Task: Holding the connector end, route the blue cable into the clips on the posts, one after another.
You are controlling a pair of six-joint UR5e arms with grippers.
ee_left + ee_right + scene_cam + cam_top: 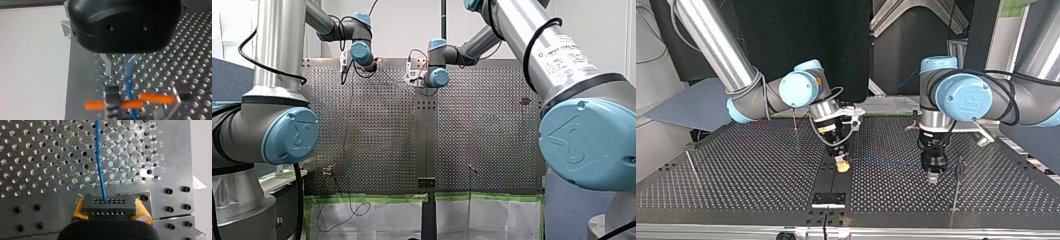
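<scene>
Surface: perforated metal table [736, 190], grey, with a dark backdrop behind it in the top view.
Right gripper: my right gripper [109, 208] stands high over the table at the centre of the top view. Its yellow pads [79, 208] are closed against both ends of the connector [108, 204].
Connector: dark rectangular block with two rows of small holes, held level between the pads, high above the table.
Cable: the blue cable [100, 165] leaves a hole in the connector's far row and runs straight ahead of the right gripper over the table. In the top view it spans, nearly level, from the centre to right of centre, where the left gripper is.
Left gripper: my left gripper [118, 74] points down at the table. Its metal fingers [108, 67] stand apart, with bare table showing between them. The cable lies along the inner side of one finger and is not pinched.
Clip: a dark clip [111, 98] with orange bars [156, 98] sits ahead of the left gripper. The cable passes under the left bar; whether it is seated cannot be told.
Posts: thin upright posts [795, 120] show in the top view, one left of centre behind the right gripper, one at the far left, one at lower right near the left gripper.
</scene>
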